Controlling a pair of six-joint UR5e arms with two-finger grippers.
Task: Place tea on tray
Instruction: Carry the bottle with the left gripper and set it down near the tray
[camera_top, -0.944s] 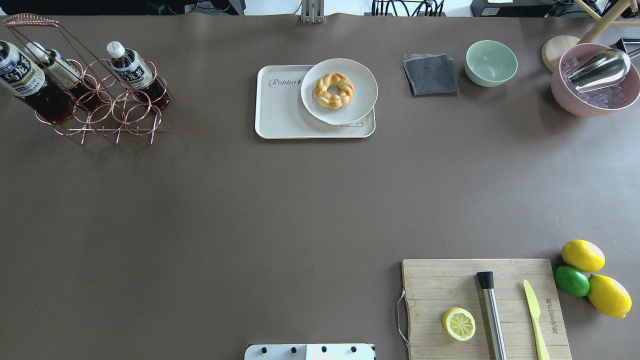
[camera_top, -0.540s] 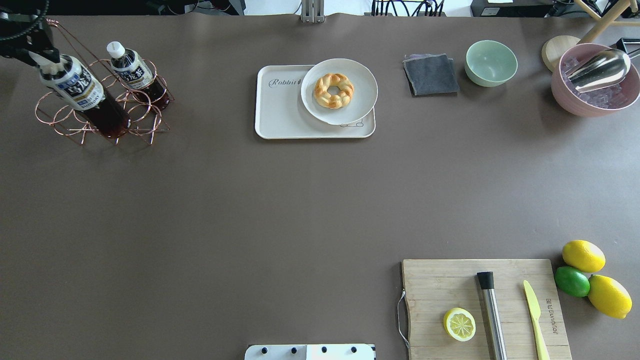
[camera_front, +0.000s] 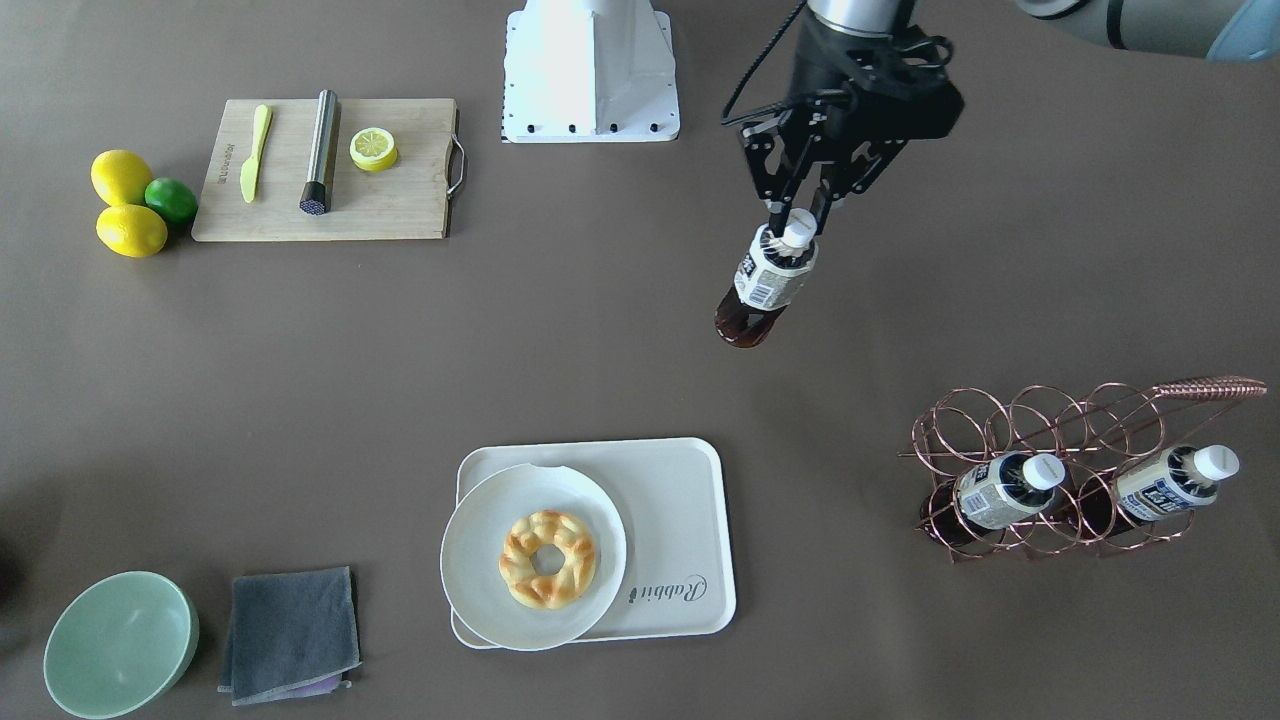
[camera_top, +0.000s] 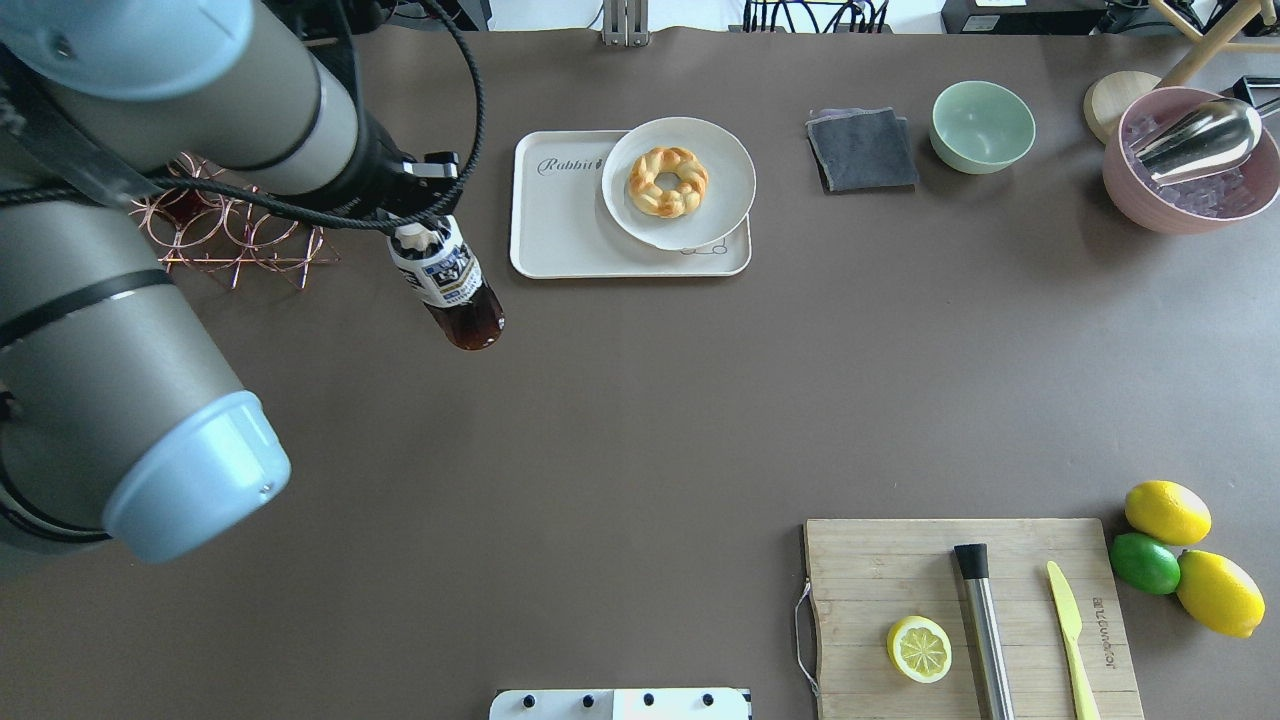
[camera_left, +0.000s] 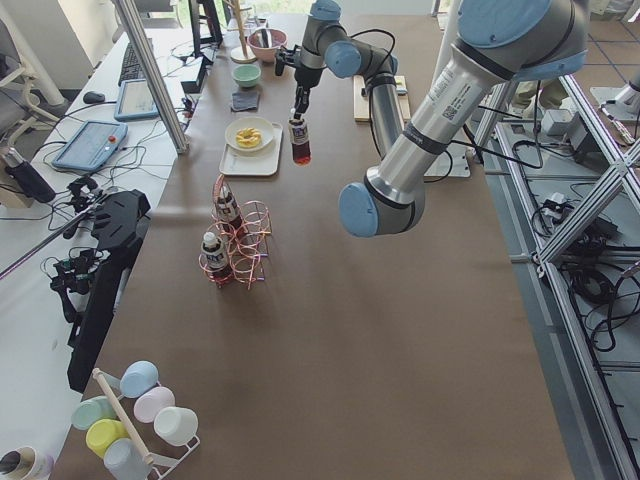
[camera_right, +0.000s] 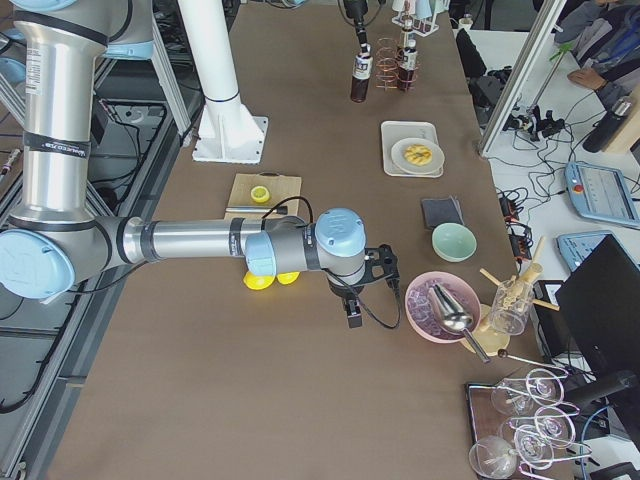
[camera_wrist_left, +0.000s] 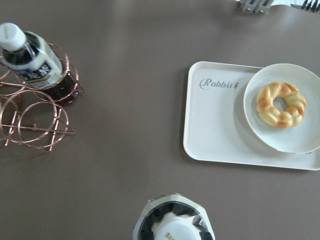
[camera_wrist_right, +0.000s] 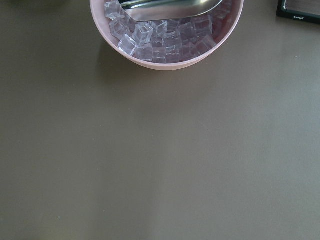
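Observation:
My left gripper (camera_top: 418, 236) is shut on the white cap of a tea bottle (camera_top: 452, 290) and holds it upright above the table. The bottle hangs between the copper wire rack (camera_top: 235, 228) and the cream tray (camera_top: 560, 235), just off the tray's left front corner. In the front view the left gripper (camera_front: 797, 228) holds the bottle (camera_front: 765, 282) away from the tray (camera_front: 685, 500). Two more tea bottles (camera_front: 1000, 490) stand in the rack (camera_front: 1040, 415). My right gripper (camera_right: 352, 310) shows only in the right side view, near the pink bowl; I cannot tell if it is open.
A round plate (camera_top: 725, 150) with a doughnut (camera_top: 668, 181) covers the tray's right half. A grey cloth (camera_top: 862, 148), green bowl (camera_top: 982, 125) and pink bowl of ice (camera_top: 1190, 190) stand at the far right. A cutting board (camera_top: 880, 570) and citrus fruits (camera_top: 1166, 511) lie near right.
My left arm has lifted one tea bottle out of the rack and carried it to the right, towards the tray. Two bottles stay in the rack.

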